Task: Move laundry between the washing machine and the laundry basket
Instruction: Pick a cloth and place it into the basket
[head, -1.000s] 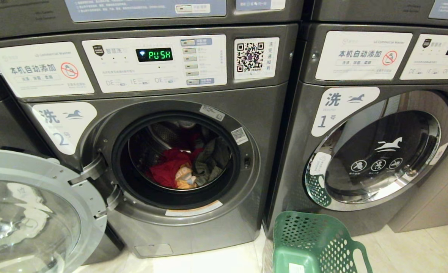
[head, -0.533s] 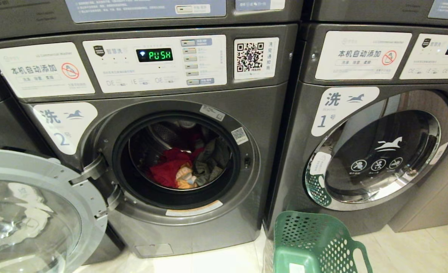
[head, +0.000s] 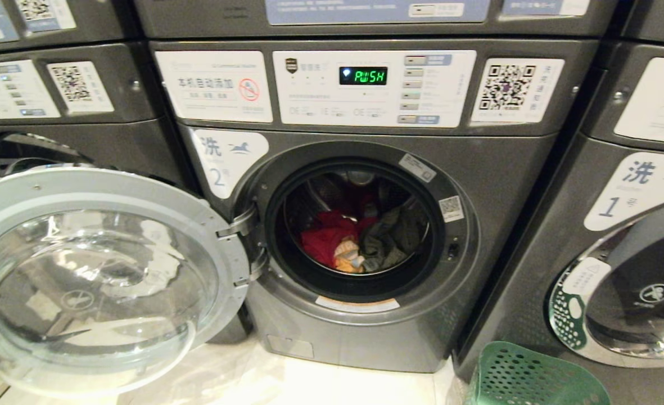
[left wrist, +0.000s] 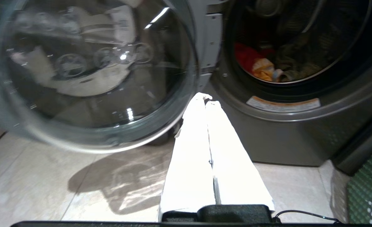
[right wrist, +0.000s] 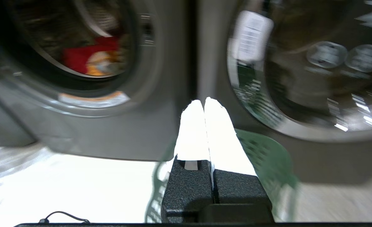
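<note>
Laundry point(head: 360, 242) lies in the open washing machine point(head: 360, 315); both tools pressed closed, empty.

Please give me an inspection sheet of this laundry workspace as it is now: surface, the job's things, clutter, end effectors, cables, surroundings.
Surface: pale tiled floor, glossy.
Job's things: washing machine 2, door swung open to the robot's left; red garment, dark garment and orange-patterned piece in the drum; green laundry basket on the floor by its right corner.
Clutter: nothing seen.
End effectors: left end effector and right end effector both shut, empty, low before the machine.
Cables: thin black cable at the left wrist.
Surroundings: neighbouring washers, machine 1 closed.
</note>
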Robot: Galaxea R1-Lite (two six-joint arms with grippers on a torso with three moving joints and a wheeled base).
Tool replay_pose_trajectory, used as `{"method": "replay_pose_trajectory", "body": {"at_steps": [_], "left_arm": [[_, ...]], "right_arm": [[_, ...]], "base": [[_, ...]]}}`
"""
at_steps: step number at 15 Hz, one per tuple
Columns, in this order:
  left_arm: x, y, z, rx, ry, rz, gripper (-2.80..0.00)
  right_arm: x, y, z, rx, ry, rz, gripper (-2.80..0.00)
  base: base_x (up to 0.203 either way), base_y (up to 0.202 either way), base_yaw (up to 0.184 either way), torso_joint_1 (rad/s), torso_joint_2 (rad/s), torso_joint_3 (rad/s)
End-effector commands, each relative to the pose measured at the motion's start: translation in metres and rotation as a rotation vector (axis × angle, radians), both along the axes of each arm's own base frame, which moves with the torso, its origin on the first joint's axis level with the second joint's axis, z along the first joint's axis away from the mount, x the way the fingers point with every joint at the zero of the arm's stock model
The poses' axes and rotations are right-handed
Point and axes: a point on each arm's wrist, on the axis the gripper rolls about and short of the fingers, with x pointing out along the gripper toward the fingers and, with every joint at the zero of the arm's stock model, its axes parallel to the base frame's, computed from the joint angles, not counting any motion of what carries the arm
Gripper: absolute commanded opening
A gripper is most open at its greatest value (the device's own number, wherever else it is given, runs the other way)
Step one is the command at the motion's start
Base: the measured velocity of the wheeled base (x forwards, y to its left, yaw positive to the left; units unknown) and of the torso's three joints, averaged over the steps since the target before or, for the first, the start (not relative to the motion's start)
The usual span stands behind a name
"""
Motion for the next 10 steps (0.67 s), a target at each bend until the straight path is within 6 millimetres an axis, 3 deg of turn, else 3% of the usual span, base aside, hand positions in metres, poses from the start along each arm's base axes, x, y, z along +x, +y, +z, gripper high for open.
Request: {"method": "replay_pose_trajectory", "body": {"at_steps": [1, 7, 10], "left_arm": [[0.0006, 0.0, -0.0025, -0.001, 0.007, 0.001, -2.8], [0.0006, 0.0, -0.0026, -0.001, 0.008, 0.002, -2.8], [0.0009, 0.0, -0.0029, -0.001, 0.011, 0.002, -2.8]], "right_arm": [[0.0001, 0.0, 0.0, 0.001, 0.001, 0.0, -2.8], [0.0001, 0.0, 0.0, -0.001, 0.001, 0.0, -2.8], [0.0001, 0.0, 0.0, 0.001, 0.001, -0.001, -2.8]], "base": [[0.001, -0.01, 0.178, 0.003, 0.01, 0.002], [0.0, -0.009, 0.17, 0.002, 0.0, 0.003], [0.001, -0.003, 0.058, 0.001, 0.0, 0.002]]}}
